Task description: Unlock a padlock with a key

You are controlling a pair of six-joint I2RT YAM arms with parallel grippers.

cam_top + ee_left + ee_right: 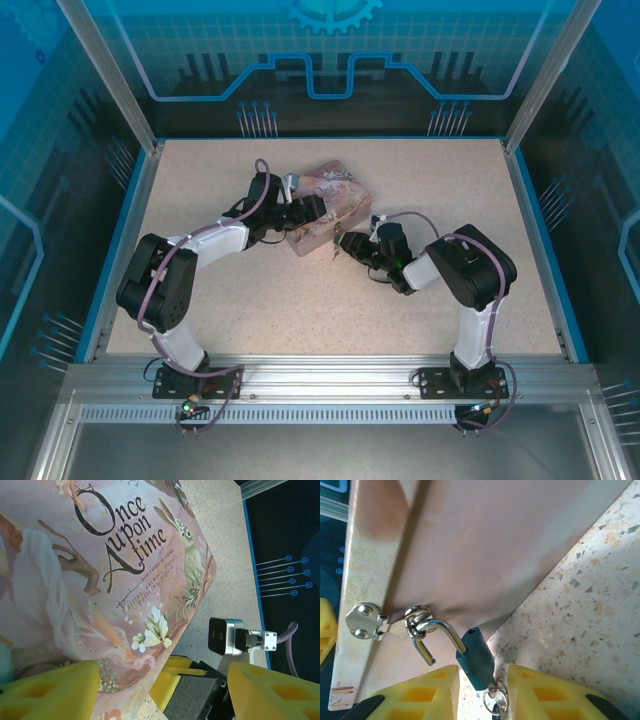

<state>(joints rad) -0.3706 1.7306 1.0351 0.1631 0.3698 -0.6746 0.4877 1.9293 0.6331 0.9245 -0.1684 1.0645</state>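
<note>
The padlock (476,660) hangs by its shackle from the hasp (375,622) on the side of the pink tin (485,545), its body low by the table (590,620). One shackle leg stands free of the body, so the lock appears sprung. The key (496,700) sits at its underside. The right gripper (482,680) flanks the body, fingers slightly spread, pinching nothing. The left gripper (162,675) is spread wide at the lid. Advised: withdraw the right gripper straight back, clear of the key ring, with the tin steadied.
</note>
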